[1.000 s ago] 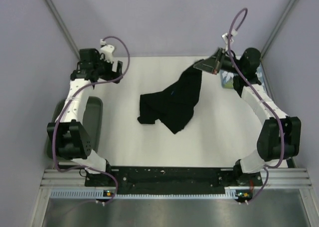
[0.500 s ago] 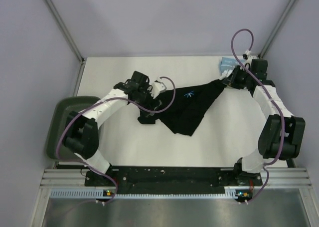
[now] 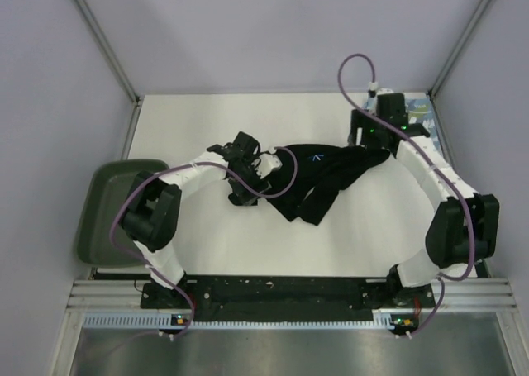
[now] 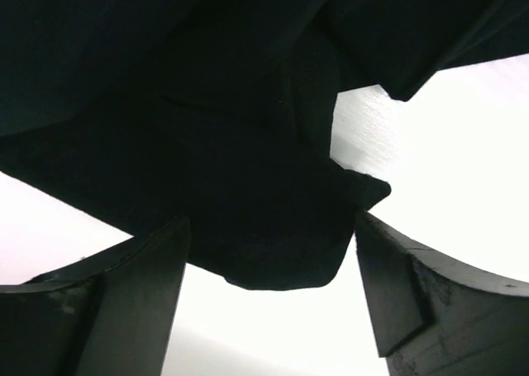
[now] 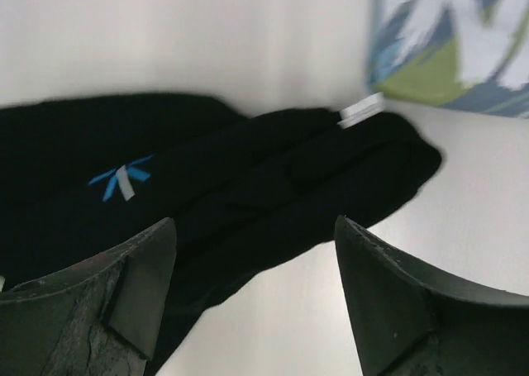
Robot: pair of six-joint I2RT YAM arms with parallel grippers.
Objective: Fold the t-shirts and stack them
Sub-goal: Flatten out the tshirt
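The black t-shirt (image 3: 318, 173) lies crumpled across the middle of the white table, with a small blue and white mark (image 5: 124, 178) facing up. My left gripper (image 3: 238, 196) hovers at its left end. In the left wrist view the left gripper (image 4: 271, 227) is open, and a loose corner of the black t-shirt (image 4: 248, 145) hangs between its fingers without being pinched. My right gripper (image 3: 359, 141) is over the shirt's right end. In the right wrist view the right gripper (image 5: 254, 227) is open above the black t-shirt (image 5: 273, 186). The light blue t-shirt (image 5: 455, 45) lies folded at the far right corner.
A dark green tray (image 3: 116, 211) sits on the table's left edge. The light blue t-shirt (image 3: 420, 107) is partly covered by the right arm. Grey walls close in the table on three sides. A white label (image 5: 361, 109) shows on the black shirt's right end.
My right gripper opened and let go of the black shirt, which dropped onto the table. My left arm swung in to the shirt's left end and its jaws narrowed a little.
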